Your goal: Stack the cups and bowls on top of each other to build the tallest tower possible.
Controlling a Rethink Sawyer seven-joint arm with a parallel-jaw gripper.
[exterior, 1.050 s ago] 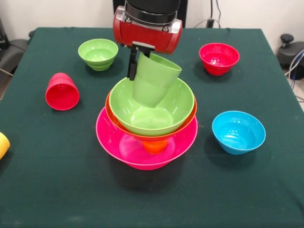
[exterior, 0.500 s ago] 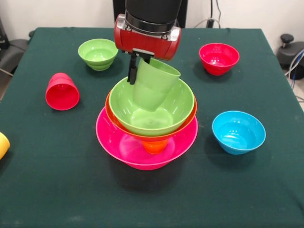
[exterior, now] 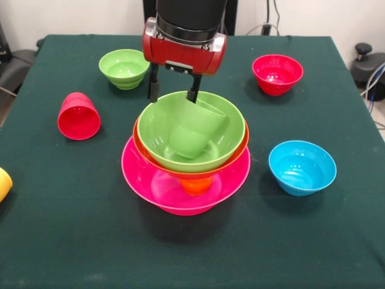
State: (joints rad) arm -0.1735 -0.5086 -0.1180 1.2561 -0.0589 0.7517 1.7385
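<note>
So far the tower (exterior: 186, 162) is partly built — pink bowl (exterior: 150, 183) as base on the worktop (exterior: 192, 253), an orange cup (exterior: 197, 185) showing inside it under the stack, then the orange bowl (exterior: 144, 152) with the large green bowl (exterior: 157, 135) nested in it. The green cup (exterior: 194, 133) lies tilted inside the large green bowl, leaning on its inner wall, not upright. The gripper (exterior: 173, 91) hangs just above the bowl's far rim, jaws spread and gripping nothing; one finger sits near the cup's rim — touching or not, can't tell.

Left to stack, judging from what lies loose around the tower: red cup (exterior: 79, 115) on its side to the left, small green bowl (exterior: 124, 68) behind-left, small red bowl (exterior: 277, 73) behind-right, blue bowl (exterior: 302, 167) to the right, yellow cup (exterior: 3, 183) cut off at the far left edge. Roughly halfway, I'd say; the tilted green cup may make a poor seat for the next piece.
</note>
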